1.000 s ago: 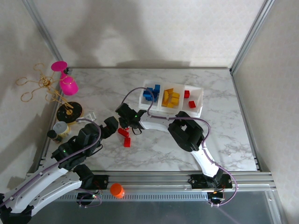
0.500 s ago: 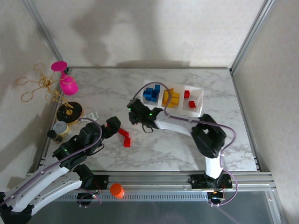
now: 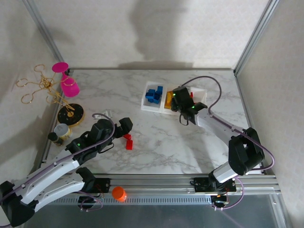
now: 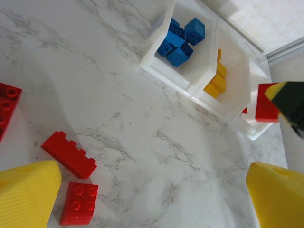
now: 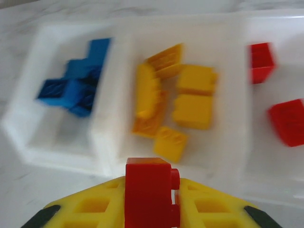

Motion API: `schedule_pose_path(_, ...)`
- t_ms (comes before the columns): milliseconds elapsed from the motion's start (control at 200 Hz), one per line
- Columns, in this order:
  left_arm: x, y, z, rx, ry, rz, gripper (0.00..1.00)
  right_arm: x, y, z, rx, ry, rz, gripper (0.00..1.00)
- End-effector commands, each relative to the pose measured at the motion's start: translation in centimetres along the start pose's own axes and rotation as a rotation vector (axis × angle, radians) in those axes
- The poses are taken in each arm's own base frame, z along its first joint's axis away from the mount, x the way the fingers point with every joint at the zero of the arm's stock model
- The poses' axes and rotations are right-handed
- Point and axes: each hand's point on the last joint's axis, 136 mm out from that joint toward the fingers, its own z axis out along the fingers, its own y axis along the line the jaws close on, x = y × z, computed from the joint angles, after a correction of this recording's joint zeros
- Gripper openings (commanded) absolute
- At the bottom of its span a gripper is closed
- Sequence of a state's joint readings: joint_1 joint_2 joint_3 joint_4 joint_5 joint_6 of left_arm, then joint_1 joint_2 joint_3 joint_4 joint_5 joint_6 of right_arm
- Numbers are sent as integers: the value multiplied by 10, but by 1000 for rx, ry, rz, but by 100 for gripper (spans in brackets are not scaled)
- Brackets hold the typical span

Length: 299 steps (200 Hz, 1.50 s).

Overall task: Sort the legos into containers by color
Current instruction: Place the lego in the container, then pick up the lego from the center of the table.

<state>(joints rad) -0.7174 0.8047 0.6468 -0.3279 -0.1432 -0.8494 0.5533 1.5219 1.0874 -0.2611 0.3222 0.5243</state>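
The containers are a whitish three-compartment tray (image 3: 147,105). It holds blue legos (image 3: 153,95), yellow legos (image 3: 169,99) and red ones (image 5: 260,61). My right gripper (image 5: 152,199) is shut on a red lego (image 5: 149,190) and hovers at the tray's near rim (image 5: 57,152), in front of the yellow compartment (image 5: 192,99). My left gripper (image 4: 152,199) is open and empty above the table. Its left finger (image 4: 26,194) is beside three loose red legos (image 4: 69,154), (image 4: 79,203), (image 4: 5,107). The top view shows the left gripper (image 3: 126,126) just above those bricks (image 3: 128,141).
A pink cup (image 3: 68,83), a gold wire stand (image 3: 40,88), a dark round base (image 3: 71,114) and a small jar (image 3: 61,130) crowd the table's left edge. An orange cap (image 3: 118,193) lies on the front rail. Metal frame posts rise at the back corners.
My right gripper has swung from the loose red legos up and right to the tray, carrying a red lego. My left gripper has moved right, toward the remaining red legos.
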Motion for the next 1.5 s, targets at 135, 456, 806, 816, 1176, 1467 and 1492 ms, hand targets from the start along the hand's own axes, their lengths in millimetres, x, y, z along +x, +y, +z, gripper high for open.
schedule_pose_path(135,-13,-47,16,112,4,23,100,-31,-79,31,182,-25,63,27)
schedule_pose_path(456,-13,-48,28,94,8,23,100,-44,-108,83,279,13,53,41)
schedule_pose_path(806,-15,-40,20,77,-13,32,100,-48,-66,41,155,-23,10,59)
schedule_pose_path(816,-15,-39,20,75,-13,32,100,-47,-64,39,150,-24,8,59)
schedule_pose_path(1176,-20,-3,-13,-11,-69,11,100,32,57,-10,-170,74,-119,67)
schedule_pose_path(1467,-23,37,-41,-116,-122,-25,100,136,168,-27,-414,234,-265,74)
schedule_pose_path(1492,-22,39,-43,-121,-123,-31,100,143,175,-27,-424,242,-276,75)
